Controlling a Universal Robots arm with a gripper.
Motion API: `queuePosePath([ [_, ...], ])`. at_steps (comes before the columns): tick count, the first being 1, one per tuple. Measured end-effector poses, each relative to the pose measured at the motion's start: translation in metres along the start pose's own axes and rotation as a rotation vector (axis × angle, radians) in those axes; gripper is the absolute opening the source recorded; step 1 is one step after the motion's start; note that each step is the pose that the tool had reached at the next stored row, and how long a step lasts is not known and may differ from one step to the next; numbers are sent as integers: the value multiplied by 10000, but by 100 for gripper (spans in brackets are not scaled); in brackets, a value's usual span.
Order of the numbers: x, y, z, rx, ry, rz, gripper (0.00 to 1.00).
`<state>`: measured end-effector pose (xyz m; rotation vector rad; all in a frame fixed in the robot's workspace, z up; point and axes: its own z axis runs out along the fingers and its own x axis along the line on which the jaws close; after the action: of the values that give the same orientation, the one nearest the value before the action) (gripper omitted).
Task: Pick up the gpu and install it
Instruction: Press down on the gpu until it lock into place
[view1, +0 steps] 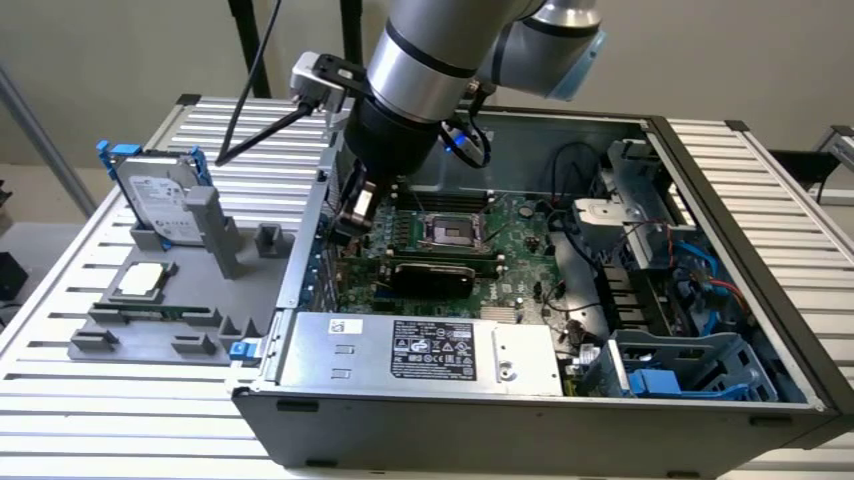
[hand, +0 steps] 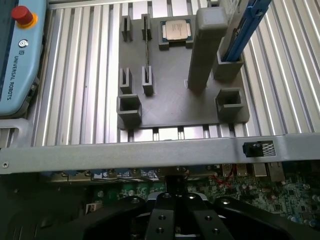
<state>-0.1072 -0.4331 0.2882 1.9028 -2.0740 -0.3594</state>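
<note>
The gpu, a slim card with a black face, lies across the green motherboard inside the open computer case, below the processor socket. My gripper hangs low inside the case by the wall on the exterior view's left, just off that end of the card. It does not touch the card. In the wrist view the gripper is shut, its black fingers pressed together above the motherboard, and the card is hidden beneath them.
A grey fixture plate outside the case holds a hard drive in a blue frame, a processor chip and a memory stick. The power supply fills the case's near side. A teach pendant lies on the slatted table.
</note>
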Motion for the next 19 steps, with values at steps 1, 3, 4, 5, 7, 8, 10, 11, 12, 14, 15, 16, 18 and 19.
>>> queuePosePath([
  [1, -1, 0, 0, 0, -10, 21, 11],
  [3, -2, 1, -2, -2, -27, 57, 11],
  [4, -3, 2, -3, -3, -35, 73, 11],
  [5, -3, 2, -4, -4, -38, 83, 11],
  [7, 1, -3, -8, -8, -42, 94, 11],
  [8, 5, -11, -13, -13, -44, 100, 11],
  [10, 23, -43, -27, -21, -39, 99, 11],
  [11, 38, -55, -32, -24, -40, 100, 11],
  [12, 56, -64, -35, -26, -40, 100, 11],
  [14, 109, -72, -34, -26, -42, 101, 11],
  [15, 126, -74, -34, -27, -44, 109, 11],
  [16, 136, -75, -34, -27, -50, 124, 11],
  [18, 140, -74, -35, -32, -76, 190, 11],
  [19, 140, -74, -35, -35, -96, 239, 11],
])
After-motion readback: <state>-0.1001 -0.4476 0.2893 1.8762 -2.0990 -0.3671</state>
